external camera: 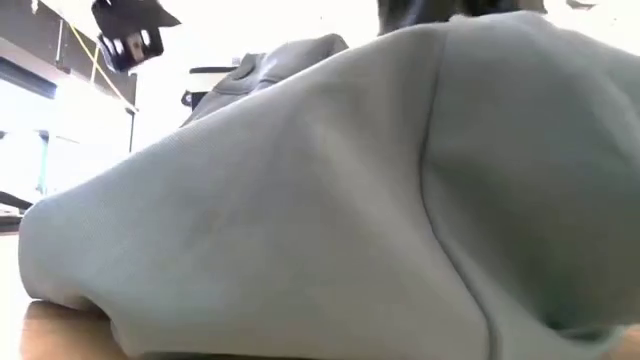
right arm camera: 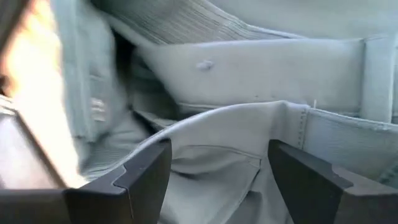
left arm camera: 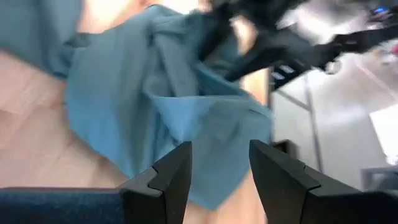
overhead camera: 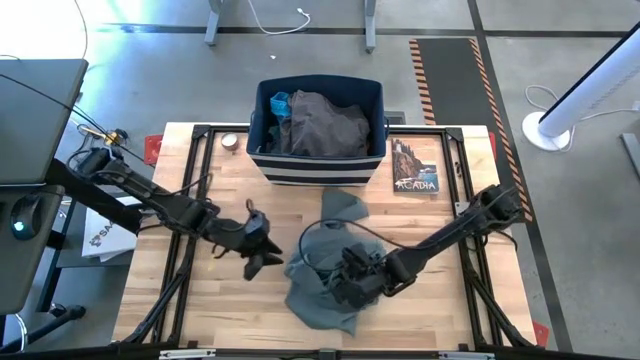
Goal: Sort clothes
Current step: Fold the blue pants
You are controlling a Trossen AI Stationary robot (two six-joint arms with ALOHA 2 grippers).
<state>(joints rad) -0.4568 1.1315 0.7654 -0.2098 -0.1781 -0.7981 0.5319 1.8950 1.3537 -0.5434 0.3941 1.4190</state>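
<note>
A grey-green shirt (overhead camera: 322, 272) lies crumpled on the wooden table, near its front edge, and it fills the low view (external camera: 330, 200). My right gripper (overhead camera: 348, 284) is over the middle of the shirt, pointing down, open wide, with a seamed fold (right arm camera: 217, 127) of the cloth between its fingers. My left gripper (overhead camera: 262, 254) hangs open just left of the shirt (left arm camera: 186, 93), clear of it, with nothing between its fingers (left arm camera: 219, 168). Dark grey-brown clothes (overhead camera: 325, 125) and a bright blue piece (overhead camera: 279, 101) lie in the bin. My right gripper comes at the shirt from above with one open finger (right arm camera: 146, 171) on each side of a seamed fold (right arm camera: 236, 112). Whether the fingers touch the cloth, I cannot tell.
The navy bin with white stripes (overhead camera: 318, 168) stands at the table's far middle. A picture card (overhead camera: 416, 166) lies to its right and a small roll (overhead camera: 230, 142) to its left. Bare wood shows at the table's near left (overhead camera: 200, 300).
</note>
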